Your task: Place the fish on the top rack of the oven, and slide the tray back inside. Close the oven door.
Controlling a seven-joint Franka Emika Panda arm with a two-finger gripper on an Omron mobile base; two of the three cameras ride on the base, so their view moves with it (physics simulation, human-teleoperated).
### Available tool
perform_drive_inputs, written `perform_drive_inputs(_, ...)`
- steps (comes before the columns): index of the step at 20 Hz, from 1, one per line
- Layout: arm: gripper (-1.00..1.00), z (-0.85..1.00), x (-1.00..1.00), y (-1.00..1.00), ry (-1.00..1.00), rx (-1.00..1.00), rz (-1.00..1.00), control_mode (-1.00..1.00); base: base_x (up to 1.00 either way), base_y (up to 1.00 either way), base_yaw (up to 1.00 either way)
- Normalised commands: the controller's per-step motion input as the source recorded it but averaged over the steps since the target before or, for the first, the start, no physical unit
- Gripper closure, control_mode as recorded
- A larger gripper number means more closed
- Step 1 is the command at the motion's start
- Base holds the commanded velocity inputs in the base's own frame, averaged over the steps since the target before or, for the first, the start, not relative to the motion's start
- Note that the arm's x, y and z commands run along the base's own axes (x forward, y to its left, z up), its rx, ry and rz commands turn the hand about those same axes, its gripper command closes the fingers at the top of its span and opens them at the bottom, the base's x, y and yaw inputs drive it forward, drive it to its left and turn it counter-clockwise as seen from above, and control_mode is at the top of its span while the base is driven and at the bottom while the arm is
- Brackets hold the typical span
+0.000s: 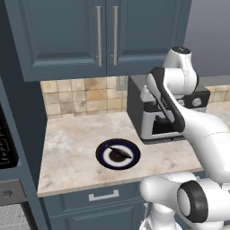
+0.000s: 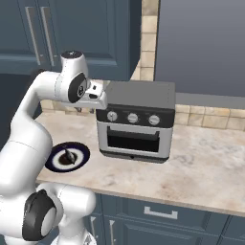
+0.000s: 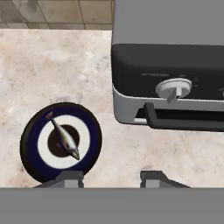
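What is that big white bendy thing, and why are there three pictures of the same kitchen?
The white thing is a robot arm. Two cameras ride behind it, one on each side, so you see the same counter from the left and from the right. The third camera sits on the robot's hand and looks down past its two little fingertips. On the counter lies a dark blue plate with a small fish on it. Beside it stands a grey toaster oven. The hand is above the counter with its fingers apart, and it holds nothing.
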Motion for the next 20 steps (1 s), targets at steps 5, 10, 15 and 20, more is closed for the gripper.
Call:
perform_drive_inputs(5, -1.0, -0.13, -0.19, 0.29, -0.01, -0.01, 0.0, -1.0, 0.0, 0.0, 0.0)
perform_drive_inputs(10, -1.0, -0.5, -0.44, 0.59, 0.0, 0.0, 0.02, -1.0, 0.0, 0.0, 0.0)
perform_drive_inputs(15, -1.0, -0.52, -0.11, 0.55, 0.0, 0.0, 0.16, -1.0, 0.0, 0.0, 0.0)
perform_drive_inputs(20, -1.0, -0.57, 0.01, 0.62, 0.07, 0.0, 0.26, -1.0, 0.0, 0.0, 0.0)
